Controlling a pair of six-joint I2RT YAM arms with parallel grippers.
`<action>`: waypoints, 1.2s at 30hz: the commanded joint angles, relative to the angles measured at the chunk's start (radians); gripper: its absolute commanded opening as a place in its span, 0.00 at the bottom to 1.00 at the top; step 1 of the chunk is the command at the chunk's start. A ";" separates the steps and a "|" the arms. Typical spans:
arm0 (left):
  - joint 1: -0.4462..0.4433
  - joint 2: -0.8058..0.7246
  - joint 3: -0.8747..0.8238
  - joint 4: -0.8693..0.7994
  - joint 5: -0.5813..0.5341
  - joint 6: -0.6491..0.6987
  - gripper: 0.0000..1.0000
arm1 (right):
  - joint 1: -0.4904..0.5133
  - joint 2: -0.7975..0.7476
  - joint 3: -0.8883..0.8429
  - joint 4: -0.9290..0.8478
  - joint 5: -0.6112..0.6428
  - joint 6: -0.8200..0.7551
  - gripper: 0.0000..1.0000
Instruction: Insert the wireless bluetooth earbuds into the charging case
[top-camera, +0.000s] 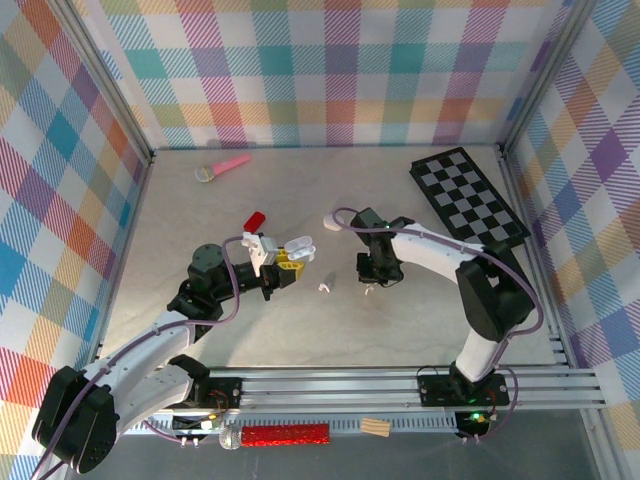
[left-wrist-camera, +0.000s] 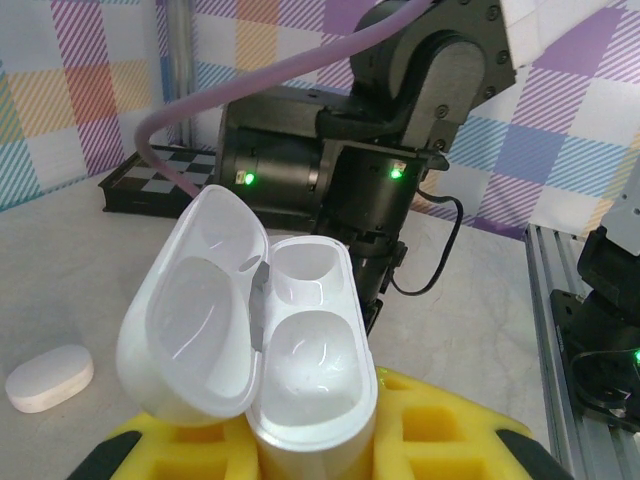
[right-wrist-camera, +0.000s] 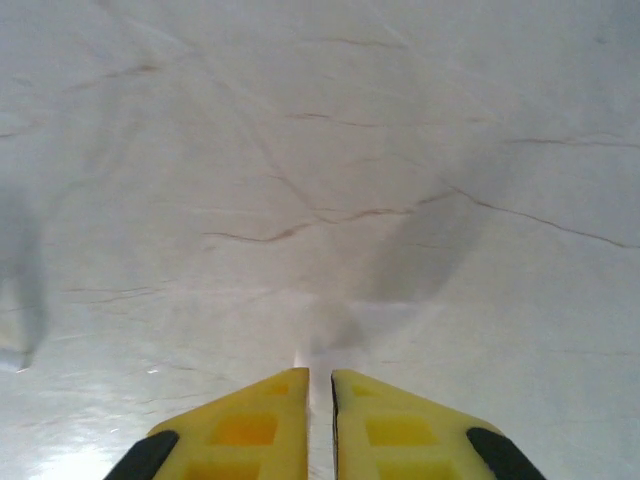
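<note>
My left gripper (top-camera: 289, 265) is shut on the white charging case (top-camera: 300, 246), held above the table with its lid swung open. In the left wrist view the case (left-wrist-camera: 310, 370) stands between the yellow fingers (left-wrist-camera: 440, 430), and both of its wells are bare. One white earbud (top-camera: 325, 286) lies on the table between the two arms. My right gripper (top-camera: 370, 286) points straight down at the table just right of it. Its yellow fingers (right-wrist-camera: 250, 430) are nearly together, and a small pale earbud part (right-wrist-camera: 318, 372) sits in the thin slit at the tips.
A closed white pebble-shaped case (top-camera: 331, 219) (left-wrist-camera: 50, 378) lies behind the grippers. A red block (top-camera: 254, 220) sits left of it, and a pink-handled item (top-camera: 222, 167) near the back wall. A folded chessboard (top-camera: 468, 195) lies at the back right.
</note>
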 joint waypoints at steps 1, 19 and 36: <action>0.014 0.000 0.001 0.041 0.011 -0.008 0.00 | 0.002 -0.034 -0.057 0.150 -0.064 -0.054 0.14; 0.037 0.041 -0.028 0.154 -0.012 -0.066 0.00 | 0.002 -0.109 -0.113 0.172 -0.098 -0.107 0.37; 0.052 0.019 -0.029 0.117 0.000 -0.065 0.00 | 0.005 0.162 0.077 0.143 -0.245 -0.163 0.55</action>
